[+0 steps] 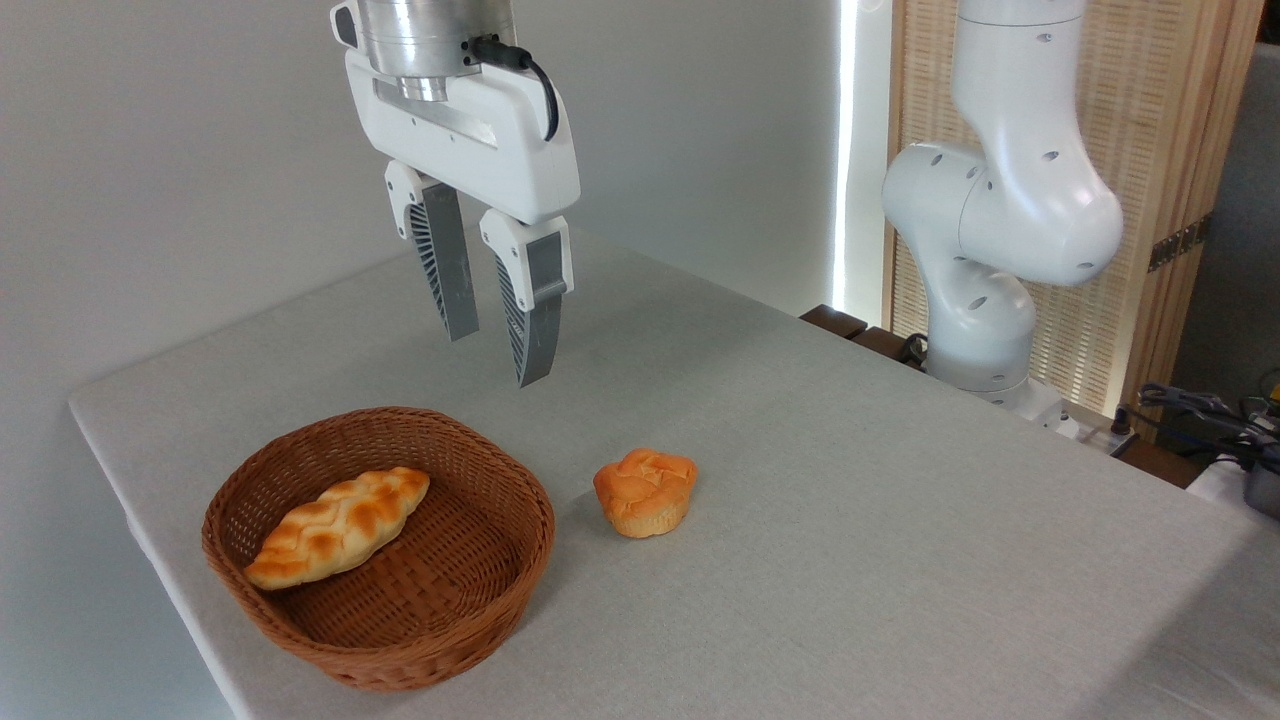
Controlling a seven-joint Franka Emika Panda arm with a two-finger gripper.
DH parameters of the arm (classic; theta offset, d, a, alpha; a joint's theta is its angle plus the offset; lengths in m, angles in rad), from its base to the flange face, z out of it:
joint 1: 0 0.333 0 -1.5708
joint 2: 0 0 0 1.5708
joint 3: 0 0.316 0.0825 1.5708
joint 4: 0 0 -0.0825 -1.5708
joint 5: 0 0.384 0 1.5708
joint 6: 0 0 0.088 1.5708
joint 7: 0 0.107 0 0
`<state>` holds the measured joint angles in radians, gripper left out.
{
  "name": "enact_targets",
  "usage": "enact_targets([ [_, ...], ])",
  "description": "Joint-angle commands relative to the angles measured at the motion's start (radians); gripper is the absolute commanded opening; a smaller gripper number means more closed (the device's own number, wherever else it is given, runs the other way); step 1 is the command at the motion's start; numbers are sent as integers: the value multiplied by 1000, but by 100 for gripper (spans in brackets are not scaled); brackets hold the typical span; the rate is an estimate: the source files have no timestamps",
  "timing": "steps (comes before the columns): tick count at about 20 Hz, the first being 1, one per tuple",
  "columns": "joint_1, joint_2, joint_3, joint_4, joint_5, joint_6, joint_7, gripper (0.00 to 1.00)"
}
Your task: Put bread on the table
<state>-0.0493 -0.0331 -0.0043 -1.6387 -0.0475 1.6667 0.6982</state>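
The bench [850,520] is stretching wide and grey across the shot, with the white arm [1000,200] standing at its far right corner. Above the near left end the claw [495,350] is hanging in the air, jaws parted all the way, gripping nothing. Below it, the wicker basket [450,640] is sitting on the cloth, and the bread [338,525] is lying inside, slanted, leaning on the left wall. It's looking light and likely soft, so a gentle pinch across the fat middle seems wisest. It's a braided golden loaf, toasted brown in patches, ends pointed. A small orange bun [645,490] is waiting just right of the basket.
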Motion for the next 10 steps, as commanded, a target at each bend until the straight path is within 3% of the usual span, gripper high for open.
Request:
enact_targets([
  [1,-6,10,12,23,-14,-30,10,100],
  [10,-6,13,10,22,-31,-27,6,100],
])
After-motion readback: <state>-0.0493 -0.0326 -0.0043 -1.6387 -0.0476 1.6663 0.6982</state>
